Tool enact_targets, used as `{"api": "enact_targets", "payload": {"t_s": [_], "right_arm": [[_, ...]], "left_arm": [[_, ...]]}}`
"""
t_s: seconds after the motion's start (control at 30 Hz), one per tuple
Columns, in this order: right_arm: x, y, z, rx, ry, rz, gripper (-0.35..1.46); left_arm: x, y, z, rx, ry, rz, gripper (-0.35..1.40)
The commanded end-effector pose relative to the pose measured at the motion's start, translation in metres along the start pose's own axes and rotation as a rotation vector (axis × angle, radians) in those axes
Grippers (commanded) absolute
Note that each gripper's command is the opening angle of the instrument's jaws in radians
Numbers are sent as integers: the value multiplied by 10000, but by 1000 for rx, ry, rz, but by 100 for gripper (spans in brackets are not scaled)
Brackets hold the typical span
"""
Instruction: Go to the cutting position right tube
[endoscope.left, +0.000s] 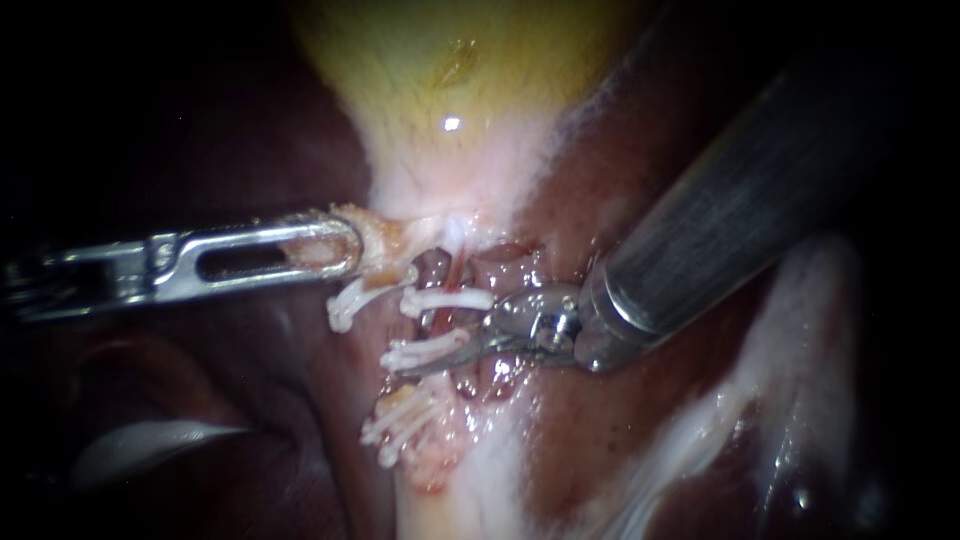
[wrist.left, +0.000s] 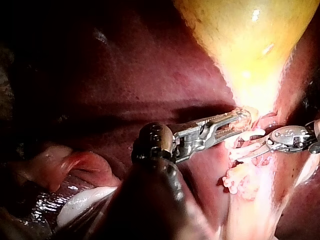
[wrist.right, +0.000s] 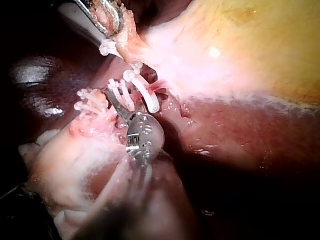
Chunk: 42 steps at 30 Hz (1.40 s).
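The left instrument (endoscope.left: 335, 245) has its jaws clamped on a pale tissue tag (endoscope.left: 385, 245) at the neck of the gallbladder (endoscope.left: 450, 90). Just right of it, the right tube (endoscope.left: 437, 270) carries white clips (endoscope.left: 445, 298). The right instrument (endoscope.left: 440, 358) reaches across the tube beside the lower clip; whether its tip is parted cannot be told.

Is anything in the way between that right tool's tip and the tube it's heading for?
Nothing visible stands between them. The right instrument has its tip at the right tube, among the white clips on it. The left instrument holds tissue off to the side, clear of that spot.
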Motion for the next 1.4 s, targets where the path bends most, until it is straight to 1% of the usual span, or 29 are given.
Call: {"api": "enact_targets", "payload": {"t_s": [0.03,0.43,0.53,0.57,0.67,0.73,0.8,1.3,1.4], "right_arm": [[0,0,0,0,0,0,44],[0,0,0,0,0,0,46],[0,0,0,0,0,0,74],[0,0,0,1,3,0,91],[1,-1,1,3,24,2,121],[2,-1,1,7,35,3,133],[2,-1,2,-8,37,3,142],[-2,-1,-9,-9,37,2,143],[-1,-1,-15,-4,49,10,143]], "left_arm": [[0,0,0,0,1,0,-35],[0,0,0,-1,1,0,-35],[0,0,0,-1,1,0,-35],[0,0,0,-1,1,0,-35],[0,0,0,-1,1,0,-35],[0,0,0,-1,1,0,-35],[0,0,0,-1,1,0,-35],[1,0,0,-2,3,0,-35],[1,0,0,-2,3,0,-35]]}}
